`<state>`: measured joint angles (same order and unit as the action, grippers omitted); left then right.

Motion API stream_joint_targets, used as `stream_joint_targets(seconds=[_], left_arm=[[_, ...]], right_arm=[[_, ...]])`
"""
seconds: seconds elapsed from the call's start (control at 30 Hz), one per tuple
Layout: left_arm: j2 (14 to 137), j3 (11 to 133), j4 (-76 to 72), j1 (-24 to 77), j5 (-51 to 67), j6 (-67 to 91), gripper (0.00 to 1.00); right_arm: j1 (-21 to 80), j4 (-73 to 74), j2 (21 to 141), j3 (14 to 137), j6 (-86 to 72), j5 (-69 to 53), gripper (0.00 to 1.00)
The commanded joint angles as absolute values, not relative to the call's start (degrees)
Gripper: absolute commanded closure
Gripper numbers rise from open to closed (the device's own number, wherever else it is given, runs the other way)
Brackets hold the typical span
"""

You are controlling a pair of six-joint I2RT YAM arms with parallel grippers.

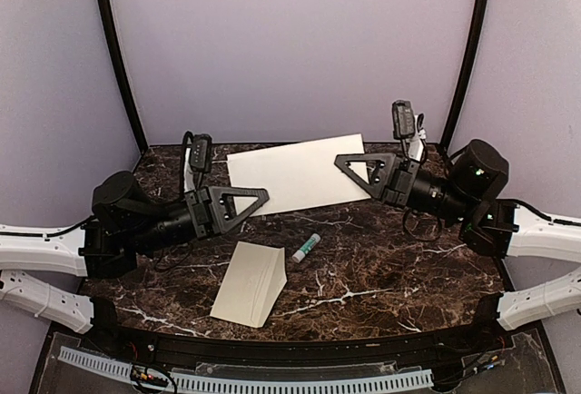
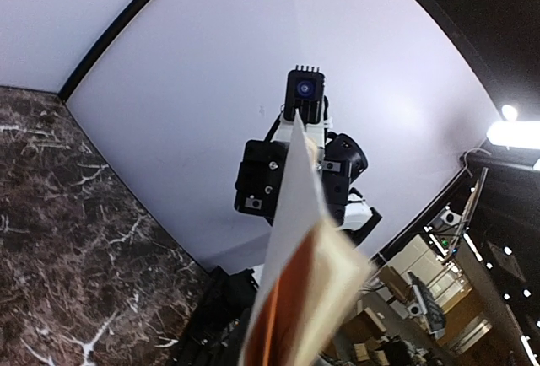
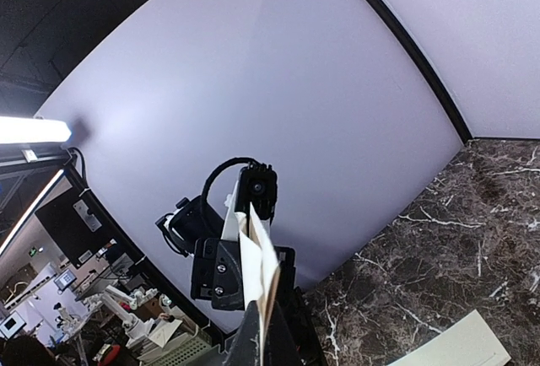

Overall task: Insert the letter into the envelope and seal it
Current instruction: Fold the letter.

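My right gripper point(image 1: 343, 162) is pinched tight on one end of the letter point(image 1: 300, 174), a broad cream paper sheet held up off the dark marbled stone table point(image 1: 390, 267). My left gripper point(image 1: 261, 196) meets the sheet's opposite lower corner; I cannot tell whether it is clamped. The long cream paper envelope point(image 1: 243, 283) lies on the table nearer the arm bases, with a small white, green-labelled glue stick point(image 1: 306, 247) just beside it.

The left arm point(image 1: 136, 217) and right arm point(image 1: 472, 185) are basically twins: white lower links, chunky black joint housings, black fingers point(image 1: 241, 192) with triangle cutouts, loopy black cables point(image 1: 422, 221), and a boxy camera point(image 1: 201, 152) on each wrist.
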<state>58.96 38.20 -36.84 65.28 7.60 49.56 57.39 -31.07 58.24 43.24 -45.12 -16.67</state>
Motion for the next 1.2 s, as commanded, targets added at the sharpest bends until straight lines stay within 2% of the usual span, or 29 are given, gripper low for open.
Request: stream_joint_targets(seconds=[0.0,0.03,0.07,0.23,0.3,0.43,0.6,0.73,1.0,1.17], left_arm=[[58.3,37.5,-37.1,65.4,6.4,49.7,0.97],[58.2,37.6,-35.7,65.4,6.4,49.6,1.0],[58.1,37.6,-35.1,65.5,6.4,49.6,1.0],[55.8,36.3,-29.9,65.4,4.8,49.9,1.0],[55.0,36.0,-26.1,65.3,4.6,50.0,1.0],[54.7,36.5,-19.5,64.5,8.7,49.4,1.0],[55.1,38.2,-10.5,62.5,16.5,46.4,1.0],[56.2,40.5,-4.1,61.6,23.4,40.7,1.0],[61.0,46.7,5.2,61.6,38.1,33.7,1.0],[63.4,49.5,7.2,61.6,41.3,31.6,1.0]], right_arm=[[57.9,-30.8,57.9,42.8,-45.7,-16.2,1.0],[57.9,-29.9,57.8,42.7,-45.8,-16.4,0.98],[57.9,-29.1,57.5,42.7,-45.7,-16.5,0.9],[57.8,-22.1,53.9,41.4,-45.2,-13.2,0.37],[57.8,-15.8,52.5,42.2,-44.2,-10.0,0.25],[57.7,1.0,52.8,47.7,-39.9,-4.7,0.11],[56.6,15.1,54.7,54.0,-34.0,-4.1,0.04],[55.7,21.7,56.9,58.0,-29.1,-10.4,0.02],[56.6,21.0,62.9,60.7,-26.8,-27.8,0.02],[59.2,16.3,65.7,59.8,-28.2,-35.0,0.09]])
